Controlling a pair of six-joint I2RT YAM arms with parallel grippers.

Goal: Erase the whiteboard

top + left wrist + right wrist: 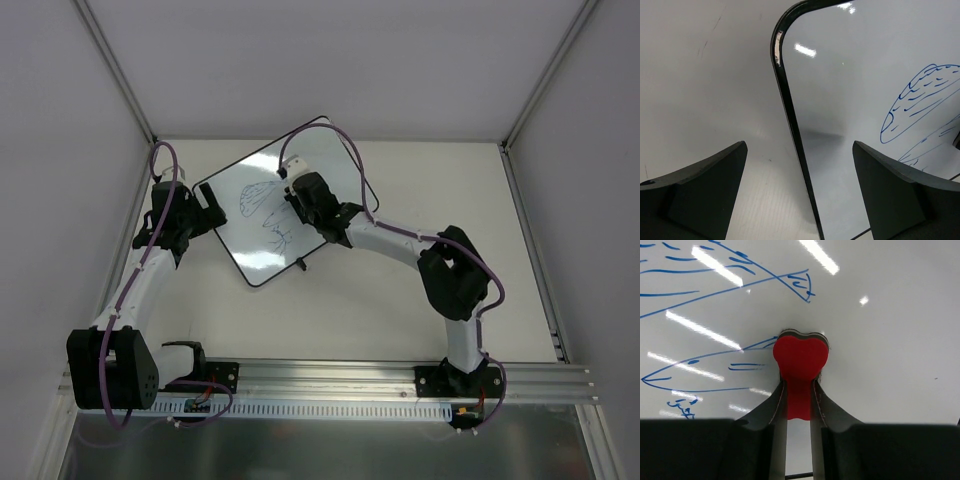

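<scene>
whiteboard (pixel 245 250): stiff, slick, likely slides | brace its rim, your left claw (pixel 799 146) wide astride it | right claw (pixel 800 390) pinches red eraser (pixel 801 357)

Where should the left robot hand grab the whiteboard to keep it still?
Probably the thin black rim of the whiteboard, on the edge facing the left gripper, coming in from that side. The board's face is flat, so only its edge offers a hold, and this spot is away from the eraser.
</scene>
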